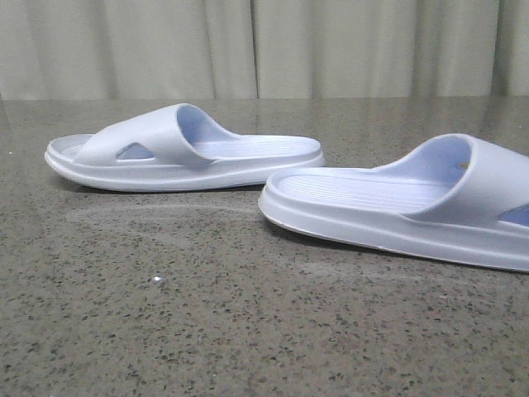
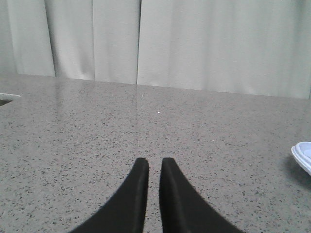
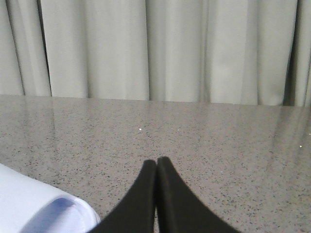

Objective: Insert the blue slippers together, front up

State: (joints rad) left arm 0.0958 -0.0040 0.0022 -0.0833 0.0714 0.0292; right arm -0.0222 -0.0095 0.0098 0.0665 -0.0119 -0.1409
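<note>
The black fingers point(image 2: 138, 194) of the left gripper point(image 2: 155, 162) stand a narrow slit apart at the tips, holding nothing, low over a bare stretch of the speckled grey stone table point(image 2: 73, 136); only the rounded end of one slipper point(image 2: 303, 154) shows at the edge of that wrist view. The right gripper point(image 3: 156, 161) has its fingers point(image 3: 175, 199) pressed tip to tip, also with nothing between them, and a pale curve of the nearer slipper point(image 3: 34, 206) lies just beside them on the tabletop. In the front view the two blue slippers rest flat on their soles, footbeds up, close to each other and apart from both grippers. The farther slipper point(image 1: 178, 149) lies with its long axis across the view, the toe end at the left and the open heel at the right, and a triangular hole shows in the side of its strap. The nearer slipper point(image 1: 397, 203) also runs roughly across the view but faces the other way, with its ribbed heel at the left and its strap at the right, where it is cut off by the frame edge. No brand, label or writing can be read on either slipper. Pleated pale curtains point(image 1: 264, 45) hang behind the table.
</note>
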